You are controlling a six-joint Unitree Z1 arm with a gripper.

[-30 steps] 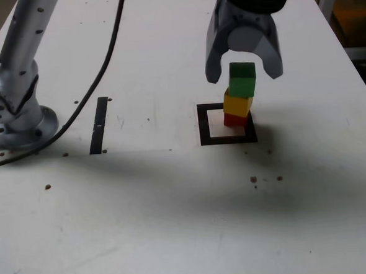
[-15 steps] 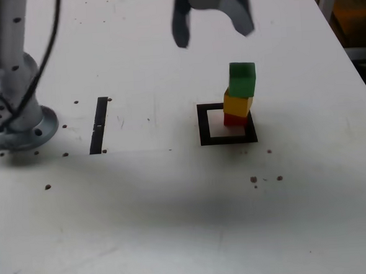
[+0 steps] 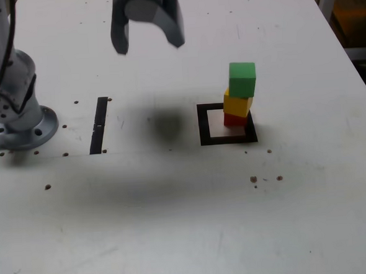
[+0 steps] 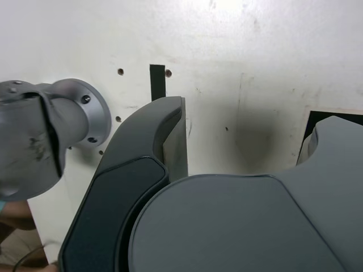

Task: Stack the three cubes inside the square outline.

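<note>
End effector [image 3: 149, 49]: jaws wide, nothing between them, raised over the worktop [image 3: 312, 210]. Retreat should continue high and level, clear of the stack. Square outline [image 3: 204, 126]: red cube [image 3: 234, 120] at its right side in the exterior view, possibly touching the border; yellow cube [image 3: 237, 105] above, green cube [image 3: 242, 80] topmost. Faces matte, column slightly staggered.

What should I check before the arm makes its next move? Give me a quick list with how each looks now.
Hand open, nothing in it: ok.
Hand away from the stack: ok.
Order readable, green cube over yellow cube over red cube: ok.
Cubes lined up squarely: not ok, green sits a bit askew.
Red cube fully inside the square outline: cannot tell, its right side meets the border in view.
</note>
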